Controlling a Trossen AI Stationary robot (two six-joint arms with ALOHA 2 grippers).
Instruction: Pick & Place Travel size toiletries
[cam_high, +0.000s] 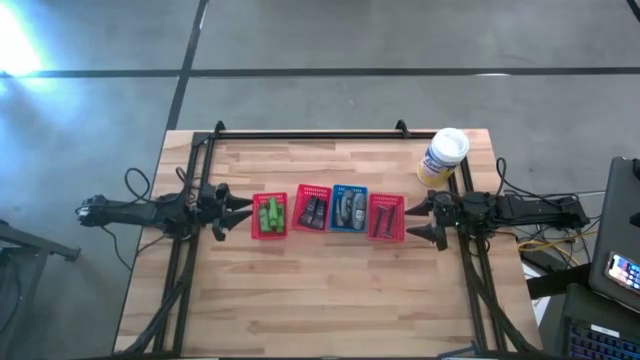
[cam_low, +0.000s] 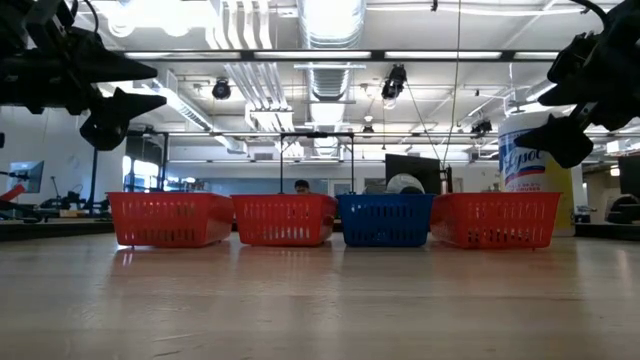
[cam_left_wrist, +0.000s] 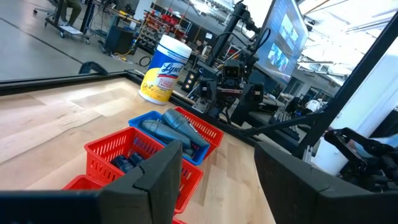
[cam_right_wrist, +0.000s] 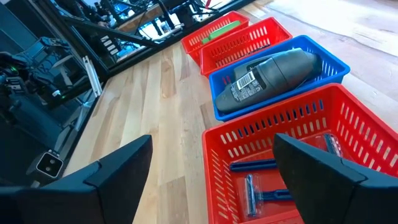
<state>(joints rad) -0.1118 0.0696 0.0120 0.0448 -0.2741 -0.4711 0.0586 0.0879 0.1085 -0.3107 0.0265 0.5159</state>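
Note:
Four small baskets stand in a row at the table's middle. The leftmost red basket (cam_high: 268, 216) holds bright green tubes (cam_high: 269, 212). The second red basket (cam_high: 313, 209) holds small black tubes. The blue basket (cam_high: 349, 210) holds grey oval bottles (cam_right_wrist: 270, 78). The rightmost red basket (cam_high: 387, 217) holds thin dark razors (cam_right_wrist: 264, 194). My left gripper (cam_high: 236, 212) hovers open just left of the row. My right gripper (cam_high: 418, 221) hovers open just right of it. Both are raised above the table.
A large white canister with a blue label (cam_high: 443, 157) stands near the table's far right corner. A black frame rail (cam_high: 310, 135) runs along the far edge. Bare wood lies on the near side of the baskets. A person shows far behind in the low view.

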